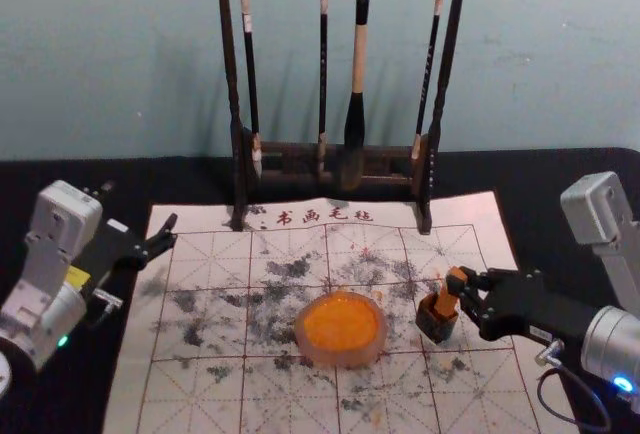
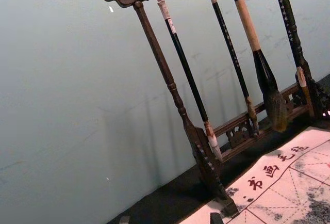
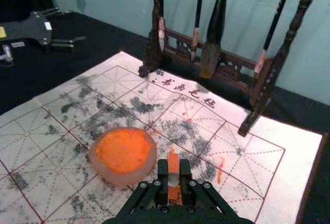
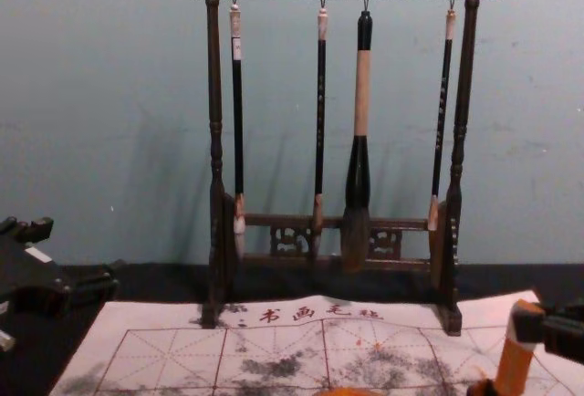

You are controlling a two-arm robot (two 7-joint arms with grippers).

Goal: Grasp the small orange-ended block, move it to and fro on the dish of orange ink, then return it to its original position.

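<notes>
My right gripper [image 1: 462, 286] is shut on the orange-ended block [image 1: 446, 299], whose lower end is at the mouth of a small dark holder [image 1: 437, 324]; how deep it sits is hidden. The right wrist view has the block [image 3: 173, 165] pinched between the fingertips of the right gripper [image 3: 174, 175]. In the chest view the block [image 4: 514, 367] leans slightly, its upper part pale. Left of the holder lies the dish of orange ink [image 1: 341, 327]. My left gripper [image 1: 142, 208] is parked open beyond the mat's left edge; its tips enter the left wrist view [image 2: 170, 219].
A brush rack [image 1: 236, 179] with several hanging brushes stands at the mat's back edge. The ink-stained white mat [image 1: 200, 354] lies on a black table [image 1: 560, 169], with free space left of the dish and between dish and rack.
</notes>
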